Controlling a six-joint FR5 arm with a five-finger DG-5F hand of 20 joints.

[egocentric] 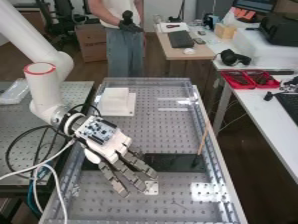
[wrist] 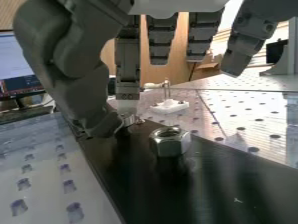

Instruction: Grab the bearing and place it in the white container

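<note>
The robot hand (egocentric: 108, 144) is low over the black plate (egocentric: 176, 163) on the desk (egocentric: 189, 202).
I can't tell if the robot hand is apart or pinching something. A small shiny metal piece (wrist: 130, 120) is right up by it, and it may be the bearing, but it is partly hidden, so I can't be sure. A fat silver hex nut (wrist: 170, 142) sits on the black plate, near that piece. The white container (egocentric: 116, 102) is on the desk too, well apart from the black plate.
</note>
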